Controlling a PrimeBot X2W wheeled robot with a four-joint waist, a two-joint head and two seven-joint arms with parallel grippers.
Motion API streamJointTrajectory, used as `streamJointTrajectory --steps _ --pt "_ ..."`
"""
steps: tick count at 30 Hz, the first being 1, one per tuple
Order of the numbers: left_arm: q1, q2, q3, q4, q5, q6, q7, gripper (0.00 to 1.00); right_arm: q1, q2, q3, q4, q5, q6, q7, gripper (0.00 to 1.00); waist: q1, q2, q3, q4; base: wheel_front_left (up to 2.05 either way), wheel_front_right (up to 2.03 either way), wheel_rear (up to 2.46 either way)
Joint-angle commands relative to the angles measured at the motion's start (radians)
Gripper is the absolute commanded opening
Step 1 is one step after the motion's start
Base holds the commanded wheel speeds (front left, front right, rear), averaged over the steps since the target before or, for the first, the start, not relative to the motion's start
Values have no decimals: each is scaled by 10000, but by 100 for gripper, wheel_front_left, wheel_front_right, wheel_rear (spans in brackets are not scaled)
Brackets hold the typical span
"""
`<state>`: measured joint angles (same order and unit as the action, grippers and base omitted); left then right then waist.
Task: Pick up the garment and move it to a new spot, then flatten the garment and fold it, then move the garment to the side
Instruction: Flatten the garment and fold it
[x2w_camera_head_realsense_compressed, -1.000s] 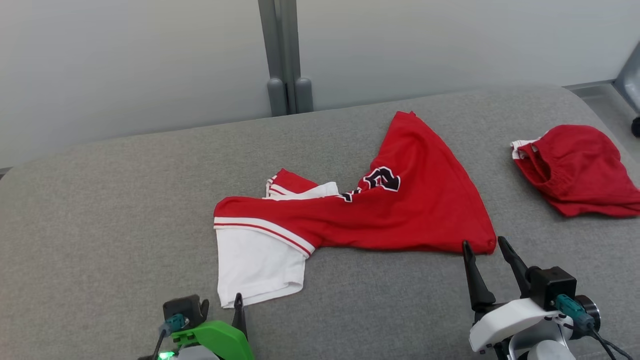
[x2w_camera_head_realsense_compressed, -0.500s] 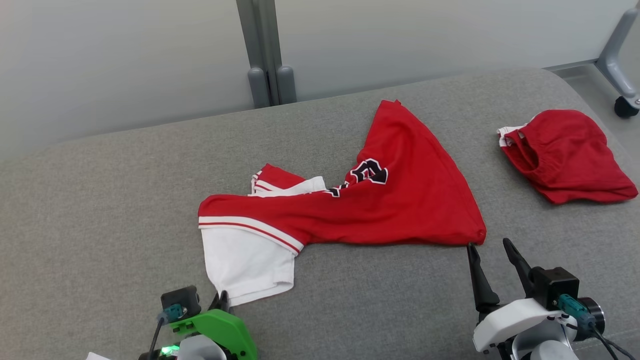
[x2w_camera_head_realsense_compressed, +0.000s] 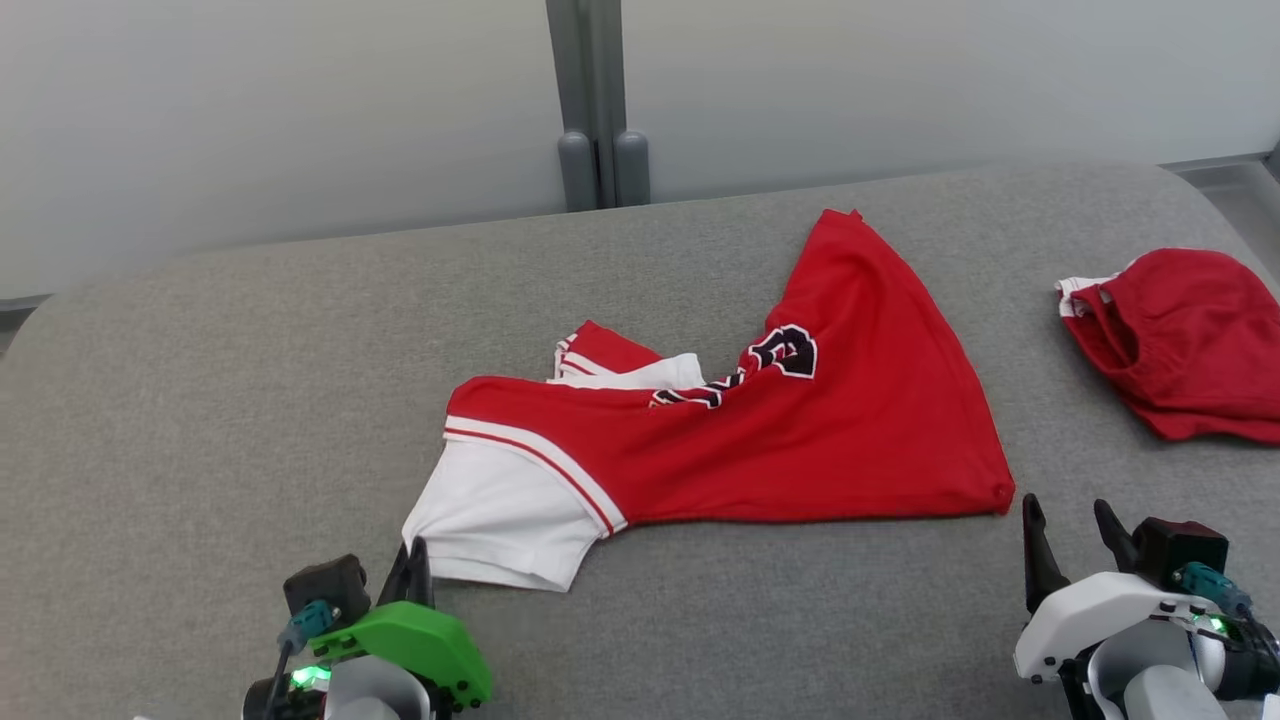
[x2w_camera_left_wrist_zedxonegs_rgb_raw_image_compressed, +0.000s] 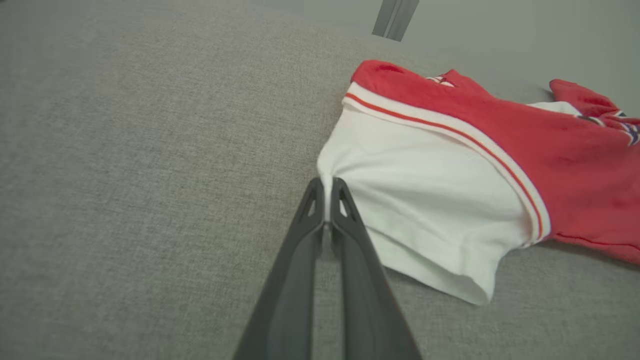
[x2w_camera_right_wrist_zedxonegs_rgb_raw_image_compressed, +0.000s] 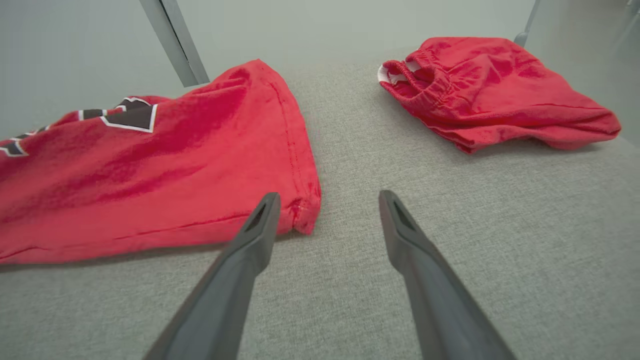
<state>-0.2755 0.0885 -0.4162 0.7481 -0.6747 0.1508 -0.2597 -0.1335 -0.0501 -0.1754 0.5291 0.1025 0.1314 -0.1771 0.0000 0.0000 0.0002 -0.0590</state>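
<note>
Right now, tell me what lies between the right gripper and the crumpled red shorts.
Bare grey woven surface from the right gripper to the crumpled red shorts; the right wrist view shows it.

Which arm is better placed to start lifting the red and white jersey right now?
Left. The left gripper is shut on the white sleeve of the jersey, so it could probably lift at once. The right gripper stands open beside the red hem corner, holding nothing.

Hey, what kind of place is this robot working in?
Likely a robotics test room, not a home: a grey fabric-covered surface, bare pale wall panels joined by a grey metal post, and a red-and-white jersey laid out for folding.
</note>
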Motion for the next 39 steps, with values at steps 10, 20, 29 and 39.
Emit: streamJointTrajectory --steps 10,20,29,39 --pt "1362 601 432 -1924 375 622 -61 0 -575 -12 145 1303 352 -16 -298 100 0 0 180 697 0 0 0" --pt "1578 636 307 -2549 377 846 169 0 -1502 -14 564 3418 506 -16 38 100 0 0 295 850 0 0 0" --pt "1649 730 367 -2852 331 920 104 0 -1956 -6 1246 4537 1187 -17 -191 0 0 0 158 789 0 0 0" --pt "1285 1016 660 -4377 766 1110 -17 0 -1841 -104 2021 2152 1690 -17 -754 0 0 0 -514 406 0 0 0"
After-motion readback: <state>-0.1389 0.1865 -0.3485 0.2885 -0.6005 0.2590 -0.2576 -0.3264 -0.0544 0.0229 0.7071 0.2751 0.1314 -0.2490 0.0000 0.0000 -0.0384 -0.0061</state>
